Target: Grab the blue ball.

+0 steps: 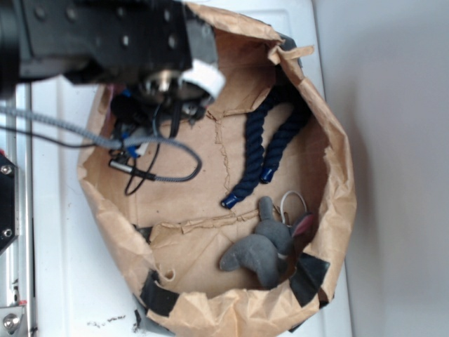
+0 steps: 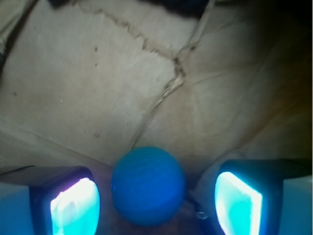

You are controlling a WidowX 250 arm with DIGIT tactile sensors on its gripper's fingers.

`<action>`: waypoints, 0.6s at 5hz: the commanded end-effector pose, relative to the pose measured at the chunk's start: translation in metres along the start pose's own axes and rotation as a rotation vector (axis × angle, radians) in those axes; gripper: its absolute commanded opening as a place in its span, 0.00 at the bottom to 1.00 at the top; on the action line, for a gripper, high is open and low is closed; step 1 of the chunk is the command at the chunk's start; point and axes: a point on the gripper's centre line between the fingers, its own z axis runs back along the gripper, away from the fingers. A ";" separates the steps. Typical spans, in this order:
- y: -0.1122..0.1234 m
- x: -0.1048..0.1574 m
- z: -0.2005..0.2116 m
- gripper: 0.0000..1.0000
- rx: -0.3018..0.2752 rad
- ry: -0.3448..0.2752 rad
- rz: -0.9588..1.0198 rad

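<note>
The blue ball is a small round teal-blue ball resting on brown paper, seen low in the wrist view. It sits between the two glowing pads of my gripper, which is open. A narrow gap shows on the ball's left side and a wider one on its right. In the exterior view the gripper reaches down at the upper left of the paper-lined tub, and the arm hides the ball there.
A dark navy twisted rope lies folded in the middle right of the tub. A grey plush toy lies at the lower right. Crumpled brown paper walls ring the tub. A grey cable loops beside the arm.
</note>
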 end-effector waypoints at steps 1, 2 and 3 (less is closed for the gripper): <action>-0.012 0.001 -0.012 1.00 0.055 0.008 -0.027; -0.012 -0.003 -0.011 0.00 0.065 0.004 0.006; -0.014 -0.005 -0.012 0.00 0.067 0.000 0.018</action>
